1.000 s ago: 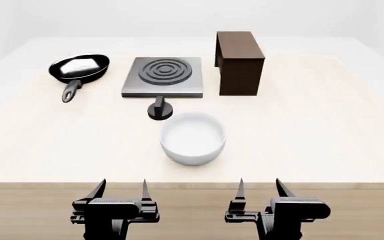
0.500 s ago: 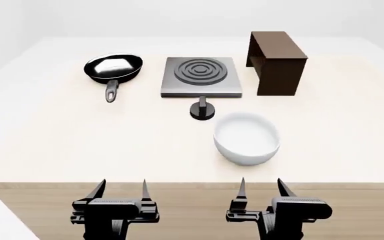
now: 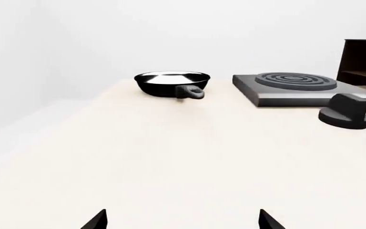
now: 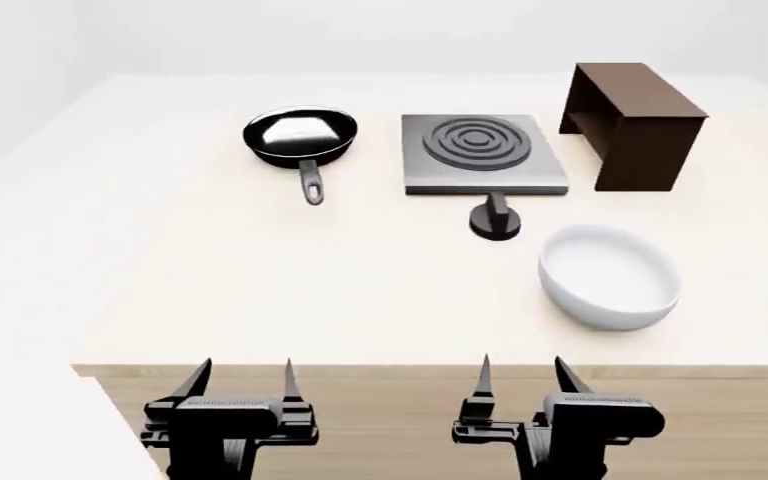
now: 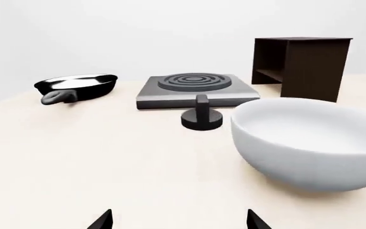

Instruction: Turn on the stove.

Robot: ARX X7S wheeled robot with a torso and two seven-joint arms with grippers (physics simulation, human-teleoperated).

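Hanging below the counter (image 4: 224, 300) edge, left gripper (image 4: 243, 385) and right gripper (image 4: 519, 382) are both spread wide, empty, well short of anything. Stove (image 4: 483, 155): flat grey slab, 1 ringed burner, far centre-right between frying pan (image 4: 300, 137) and brown box (image 4: 635, 122). Black knob (image 4: 495, 222) just before it, bowl (image 4: 608, 276) near.

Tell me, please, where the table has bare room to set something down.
The widest bare patch runs from the table's near edge up to the frying pan. The crowded part is far right: stove, knob, white bowl and wooden box.
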